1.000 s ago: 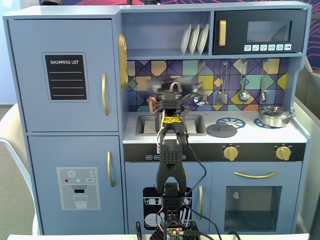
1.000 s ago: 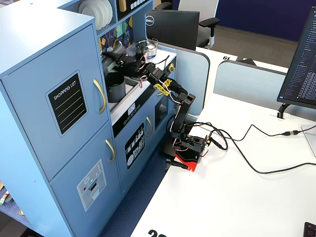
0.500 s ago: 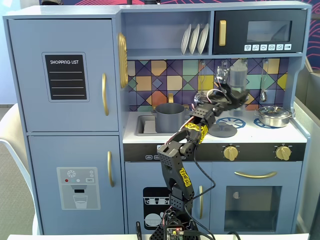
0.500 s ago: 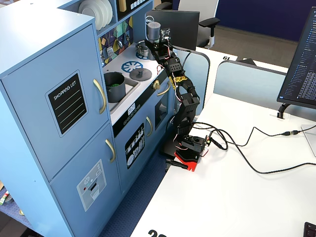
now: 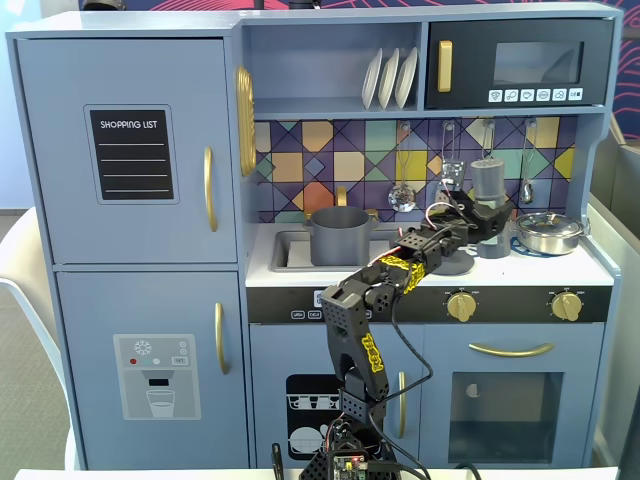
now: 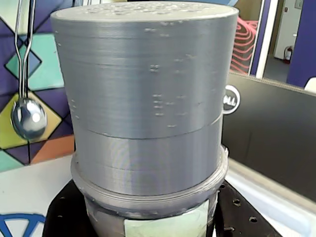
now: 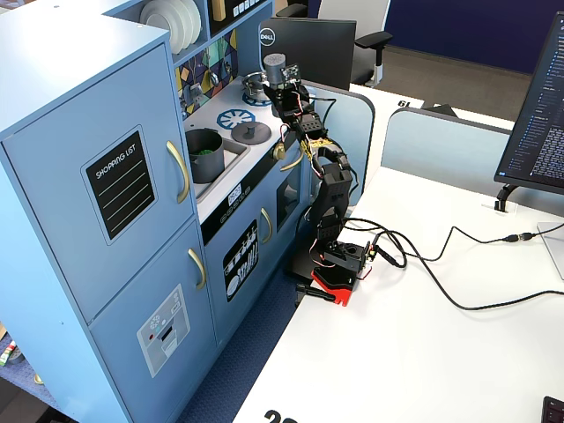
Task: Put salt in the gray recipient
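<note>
- We see the gripper point(image 5: 487, 222) closed around the salt shaker point(image 5: 488, 190), holding it upright over the right part of the toy kitchen counter point(image 5: 590, 262).
- In a fixed view from the front, the shaker stands between the flat gray lid point(image 5: 446, 262) and the shiny steel pot point(image 5: 548, 232); whether its base touches the counter we cannot tell.
- In the wrist view, the shaker's cap point(image 6: 145, 69) fills most of the frame, with a strip of pale green label point(image 6: 168, 224) below it and a hanging spoon point(image 6: 28, 116) to the left.
- The gray pot point(image 5: 342, 234) sits in the sink point(image 5: 288, 250), well apart from the shaker.
- In a fixed view from the side, something green shows inside that pot point(image 7: 206, 152), and the shaker point(image 7: 275, 70) is near the counter's far end.
</note>
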